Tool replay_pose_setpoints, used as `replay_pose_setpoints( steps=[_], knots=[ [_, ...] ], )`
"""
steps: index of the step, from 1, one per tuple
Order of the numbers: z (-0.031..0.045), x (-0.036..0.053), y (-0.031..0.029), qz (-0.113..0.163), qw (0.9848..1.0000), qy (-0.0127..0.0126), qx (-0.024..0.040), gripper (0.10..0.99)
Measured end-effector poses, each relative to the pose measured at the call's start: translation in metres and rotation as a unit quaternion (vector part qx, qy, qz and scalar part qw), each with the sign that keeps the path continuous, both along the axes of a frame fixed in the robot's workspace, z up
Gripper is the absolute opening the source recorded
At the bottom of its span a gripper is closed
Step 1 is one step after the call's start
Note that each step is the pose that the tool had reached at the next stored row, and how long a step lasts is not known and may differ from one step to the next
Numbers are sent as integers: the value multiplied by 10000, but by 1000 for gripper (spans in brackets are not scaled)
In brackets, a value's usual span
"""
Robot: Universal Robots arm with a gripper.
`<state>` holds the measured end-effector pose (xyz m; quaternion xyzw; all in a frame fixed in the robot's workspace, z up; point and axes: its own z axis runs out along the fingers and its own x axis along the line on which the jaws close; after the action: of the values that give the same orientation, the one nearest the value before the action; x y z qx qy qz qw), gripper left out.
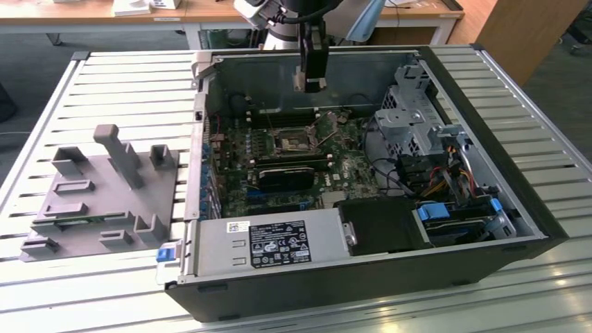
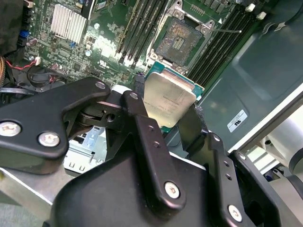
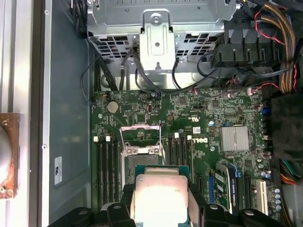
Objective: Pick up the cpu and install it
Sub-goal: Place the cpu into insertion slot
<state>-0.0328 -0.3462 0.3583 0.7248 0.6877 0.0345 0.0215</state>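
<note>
**Item:** cpu (image 2: 170, 94), a square chip with a silver-grey metal top and a thin darker rim.

**Location:** in the air above the motherboard (image 1: 277, 163), inside the open computer case (image 1: 370, 274) on the desk (image 1: 111, 83). It is near the bare socket (image 2: 179, 40) and clear of it.

**Holder:** tool (image 3: 160, 201), closed on the chip, with its fingers (image 2: 142, 127) pressing two opposite edges.

**Facing:** metal top toward the wrist cameras, underside toward the board. The outline is square, so there is no long axis. In the first wrist view its edges look roughly parallel to the socket's.

**Handling, by judgement:** keep it level, match its corner and notches to the socket, descend straight, and never drag it across the contacts.

**Also present:** grey fixture tray (image 1: 93, 201), at the exterior view's left.
</note>
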Motion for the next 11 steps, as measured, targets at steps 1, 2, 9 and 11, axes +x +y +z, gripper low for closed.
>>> replay_pose_setpoints(
  steps=[1,2,9,11],
  knots=[
    [-5,0,0,0,10000,0,0,533],
    [-9,0,0,0,10000,0,0,533],
    [-33,0,0,0,10000,0,0,533],
    [-40,0,0,0,10000,0,0,533]
  ],
)
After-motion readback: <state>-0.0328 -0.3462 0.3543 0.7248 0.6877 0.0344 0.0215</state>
